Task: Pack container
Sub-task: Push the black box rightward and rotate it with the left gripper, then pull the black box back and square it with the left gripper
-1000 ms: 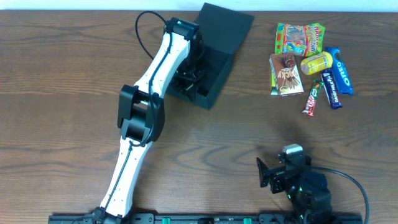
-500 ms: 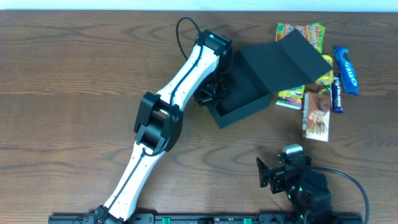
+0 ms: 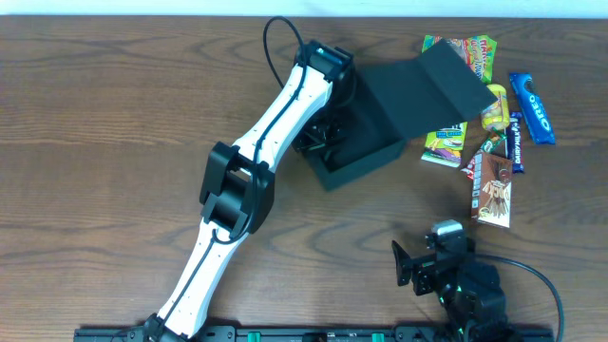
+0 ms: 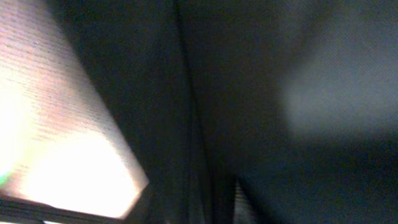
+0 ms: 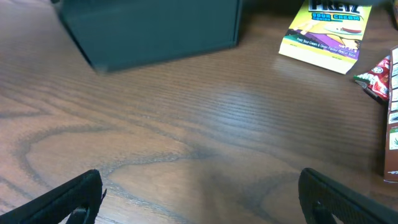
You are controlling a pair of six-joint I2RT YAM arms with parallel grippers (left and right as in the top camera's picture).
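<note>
Overhead view: one dark container (image 3: 366, 167) stands open at the far middle of the desk (image 3: 95, 142). Its lid leans right over some of seven snack packets (image 3: 532, 100). Since half a second ago it has edged left, and the brown packet (image 3: 494, 190) has slid right. Its inside shows only shadow. The left claw (image 3: 318, 142) sits at its left wall, and I cannot tell its grip. The right claw (image 5: 205, 194) rests spread wide near the front edge.

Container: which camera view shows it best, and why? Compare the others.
Overhead: it shows the whole container, lid open. The right wrist shows only one side wall; the left wrist shows only dark, blurred close-up surfaces.
</note>
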